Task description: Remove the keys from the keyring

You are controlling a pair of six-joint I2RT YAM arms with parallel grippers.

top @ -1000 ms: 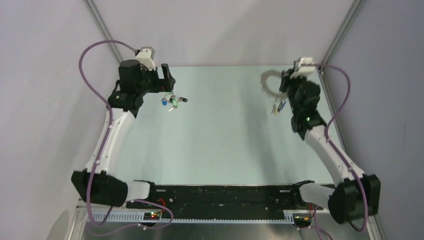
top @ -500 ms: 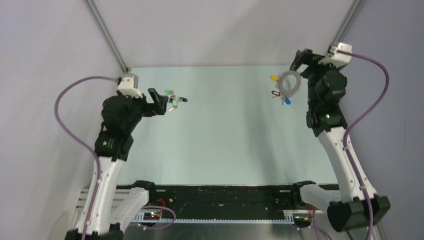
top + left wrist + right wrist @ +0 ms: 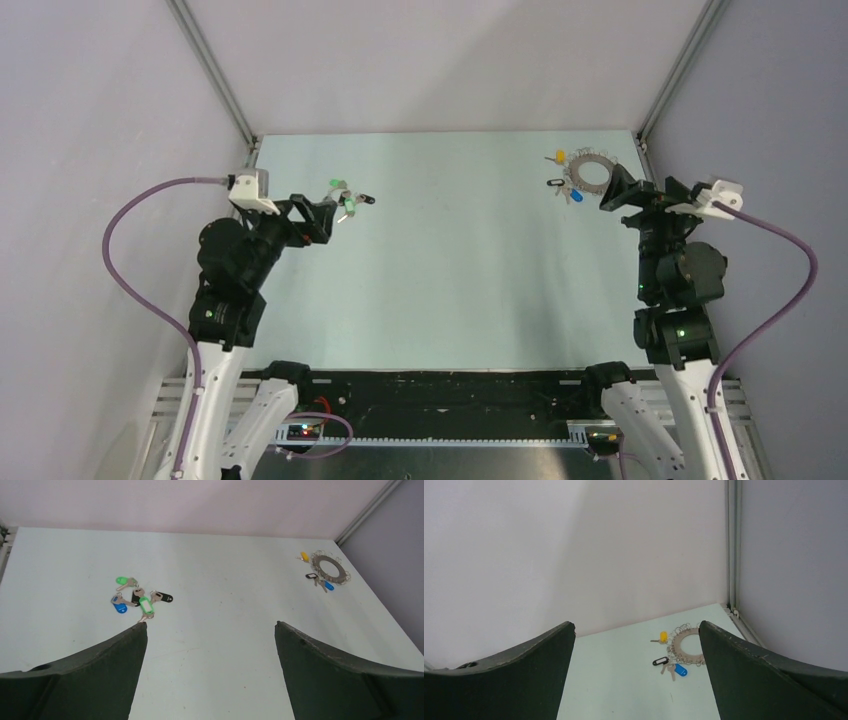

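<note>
The keyring [image 3: 588,170] lies flat at the table's far right corner, a grey disc fringed with wire loops, also in the right wrist view [image 3: 689,646] and the left wrist view [image 3: 328,568]. Three keys hang at its left rim: yellow tag [image 3: 663,637], black tag [image 3: 660,661], blue tag [image 3: 680,670]. Several loose keys [image 3: 347,203] with green, blue and black tags lie in a pile [image 3: 140,599] at the far left. My left gripper [image 3: 320,220] hovers open just short of that pile. My right gripper [image 3: 640,192] is open and empty, near side of the ring.
Pale walls close in the table on three sides, with metal frame posts at the back corners [image 3: 212,72] [image 3: 682,68]. Purple cables [image 3: 130,240] [image 3: 790,260] loop off both wrists. The black base rail [image 3: 440,385] runs along the near edge.
My right gripper opened and let go of the keyring, which now lies on the table. Both arms have drawn back toward the near side and lifted.
</note>
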